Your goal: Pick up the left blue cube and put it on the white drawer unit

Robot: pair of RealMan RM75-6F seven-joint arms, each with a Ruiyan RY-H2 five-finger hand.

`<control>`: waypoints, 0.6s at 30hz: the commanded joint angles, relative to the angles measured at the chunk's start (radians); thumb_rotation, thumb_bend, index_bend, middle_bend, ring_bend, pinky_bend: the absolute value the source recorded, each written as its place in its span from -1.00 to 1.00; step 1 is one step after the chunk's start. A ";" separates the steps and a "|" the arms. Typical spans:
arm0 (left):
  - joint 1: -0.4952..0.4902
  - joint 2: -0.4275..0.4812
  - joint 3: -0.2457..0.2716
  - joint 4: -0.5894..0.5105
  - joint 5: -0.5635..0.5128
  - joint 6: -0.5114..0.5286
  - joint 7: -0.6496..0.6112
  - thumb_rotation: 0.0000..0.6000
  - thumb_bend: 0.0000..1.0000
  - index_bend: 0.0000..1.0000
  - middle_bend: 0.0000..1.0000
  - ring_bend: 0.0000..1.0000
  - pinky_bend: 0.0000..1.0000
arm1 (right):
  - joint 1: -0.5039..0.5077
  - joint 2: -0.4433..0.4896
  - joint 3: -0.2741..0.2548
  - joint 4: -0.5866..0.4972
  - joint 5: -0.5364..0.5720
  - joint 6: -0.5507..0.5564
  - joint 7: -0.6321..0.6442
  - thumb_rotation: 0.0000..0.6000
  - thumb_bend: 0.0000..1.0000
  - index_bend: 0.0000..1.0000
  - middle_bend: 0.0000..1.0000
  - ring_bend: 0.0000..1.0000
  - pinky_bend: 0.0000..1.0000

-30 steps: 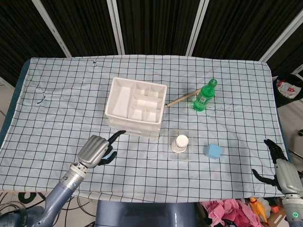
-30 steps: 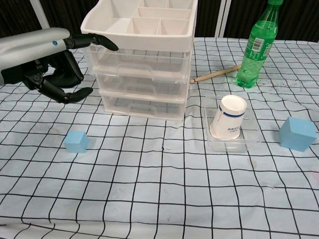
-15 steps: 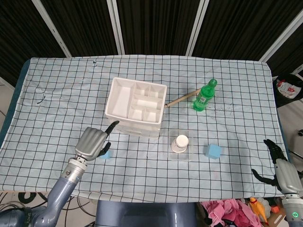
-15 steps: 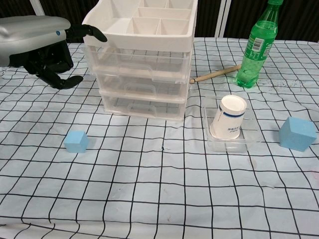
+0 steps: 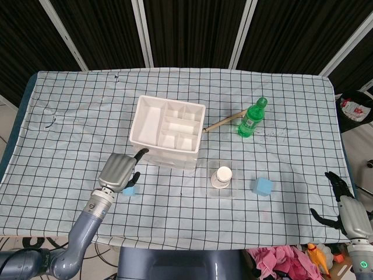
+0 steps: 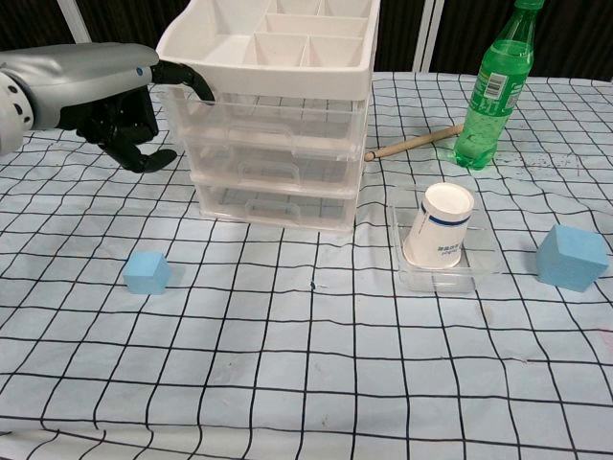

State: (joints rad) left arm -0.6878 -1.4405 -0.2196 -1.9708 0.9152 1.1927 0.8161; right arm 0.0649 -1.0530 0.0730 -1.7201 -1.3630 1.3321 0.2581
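Left small blue foam cube (image 6: 147,272) lies on the checked tablecloth (image 6: 306,364) below the left hand (image 6: 120,101), untouched; that hand hovers empty, fingers loosely curled, beside the white plastic drawer unit (image 6: 278,105). Grasping, lifting and placing all remain

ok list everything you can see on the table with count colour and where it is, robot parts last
blue cube: 1, light blue, left front of table, below the left hand
second blue cube: 1, light blue, right side
drawer unit: 1, white, centre back
bottle: 1, green, right of drawers
stick: 1, tan, between drawers and bottle
cup: 1, white, in clear tray
tablecloth: 1, white with black grid
left robot hand: empty, beside drawers
right robot hand: open, off the table's right front edge
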 commanded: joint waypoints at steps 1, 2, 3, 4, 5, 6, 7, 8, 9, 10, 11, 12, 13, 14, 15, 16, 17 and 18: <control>-0.009 -0.004 0.001 0.002 -0.019 -0.002 -0.008 1.00 -0.17 -0.54 0.95 0.84 0.68 | 0.000 0.000 0.000 0.000 0.000 0.001 0.000 1.00 -0.55 -0.88 -0.99 -1.00 -0.63; -0.010 -0.003 0.002 -0.002 -0.023 -0.002 -0.012 1.00 -0.16 -0.51 0.96 0.85 0.68 | -0.001 0.000 0.000 0.000 0.000 0.002 0.000 1.00 -0.55 -0.88 -0.99 -1.00 -0.63; -0.011 -0.003 0.003 -0.005 -0.025 -0.001 -0.015 1.00 -0.16 -0.47 0.96 0.85 0.69 | -0.001 0.000 0.000 0.000 0.000 0.002 0.000 1.00 -0.55 -0.88 -0.99 -1.00 -0.63; -0.012 -0.001 0.005 -0.009 -0.026 -0.001 -0.020 1.00 -0.15 -0.44 0.97 0.85 0.69 | -0.001 0.000 0.000 0.001 0.000 0.002 0.000 1.00 -0.55 -0.88 -0.99 -1.00 -0.63; -0.012 0.001 0.007 -0.012 -0.026 -0.001 -0.024 1.00 -0.15 -0.41 0.97 0.86 0.69 | -0.001 0.000 0.000 0.001 0.000 0.002 0.000 1.00 -0.55 -0.88 -0.99 -1.00 -0.63; -0.012 0.003 0.009 -0.017 -0.026 0.000 -0.029 1.00 -0.15 -0.38 0.98 0.86 0.70 | -0.001 0.000 0.000 0.001 0.000 0.002 0.000 1.00 -0.55 -0.88 -0.99 -1.00 -0.63; -0.012 0.005 0.010 -0.020 -0.026 -0.001 -0.035 1.00 -0.14 -0.37 0.98 0.87 0.70 | -0.001 0.000 0.000 0.001 -0.001 0.002 0.000 1.00 -0.55 -0.88 -0.99 -1.00 -0.63; -0.012 0.009 0.012 -0.026 -0.028 -0.002 -0.041 1.00 -0.13 -0.35 0.98 0.87 0.71 | -0.001 0.000 0.000 0.001 -0.001 0.002 -0.001 1.00 -0.55 -0.88 -0.99 -1.00 -0.63; -0.012 0.013 0.014 -0.031 -0.028 -0.003 -0.044 1.00 -0.13 -0.34 0.98 0.87 0.71 | -0.001 0.000 0.000 0.000 -0.002 0.002 -0.001 1.00 -0.55 -0.88 -0.99 -1.00 -0.63; -0.012 0.018 0.018 -0.038 -0.026 -0.003 -0.048 1.00 -0.13 -0.33 0.98 0.87 0.71 | -0.001 0.000 -0.001 0.000 -0.002 0.003 -0.001 1.00 -0.55 -0.88 -0.99 -1.00 -0.63; -0.012 0.022 0.021 -0.042 -0.023 -0.004 -0.050 1.00 -0.13 -0.33 0.98 0.87 0.71 | -0.001 0.000 -0.001 0.000 -0.003 0.003 -0.001 1.00 -0.55 -0.88 -0.99 -1.00 -0.63; -0.012 0.028 0.027 -0.048 -0.019 -0.005 -0.053 1.00 -0.13 -0.33 0.98 0.87 0.71 | -0.001 0.000 -0.001 0.000 -0.003 0.003 -0.001 1.00 -0.55 -0.88 -0.99 -1.00 -0.63; -0.011 0.032 0.032 -0.053 -0.015 -0.006 -0.055 1.00 -0.13 -0.33 0.98 0.87 0.71 | -0.001 0.000 -0.001 0.000 -0.003 0.003 -0.001 1.00 -0.55 -0.88 -0.99 -1.00 -0.63; -0.010 0.038 0.038 -0.060 -0.011 -0.006 -0.058 1.00 -0.13 -0.33 0.98 0.87 0.71 | -0.001 0.000 -0.001 0.000 -0.003 0.003 -0.001 1.00 -0.55 -0.88 -0.99 -1.00 -0.63; -0.009 0.043 0.044 -0.066 -0.007 -0.007 -0.061 1.00 -0.13 -0.33 0.98 0.87 0.71 | -0.002 0.000 -0.001 0.000 -0.003 0.004 -0.001 1.00 -0.55 -0.88 -0.99 -1.00 -0.63; -0.008 0.048 0.050 -0.073 -0.004 -0.008 -0.065 1.00 -0.13 -0.33 0.98 0.87 0.71 | -0.002 0.000 -0.001 -0.001 -0.004 0.004 -0.001 1.00 -0.55 -0.88 -0.99 -1.00 -0.63; -0.006 0.053 0.058 -0.083 0.001 -0.009 -0.071 1.00 -0.13 -0.33 0.98 0.87 0.71 | -0.002 0.000 -0.001 -0.001 -0.004 0.005 -0.002 1.00 -0.55 -0.88 -0.99 -1.00 -0.63; -0.005 0.058 0.063 -0.090 0.006 -0.009 -0.076 1.00 -0.13 -0.33 0.98 0.87 0.71 | -0.002 0.000 -0.002 -0.001 -0.005 0.005 -0.002 1.00 -0.55 -0.88 -0.99 -1.00 -0.63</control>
State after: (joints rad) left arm -0.6950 -1.3881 -0.1630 -2.0535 0.9154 1.1848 0.7461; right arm 0.0627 -1.0528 0.0715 -1.7210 -1.3679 1.3374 0.2559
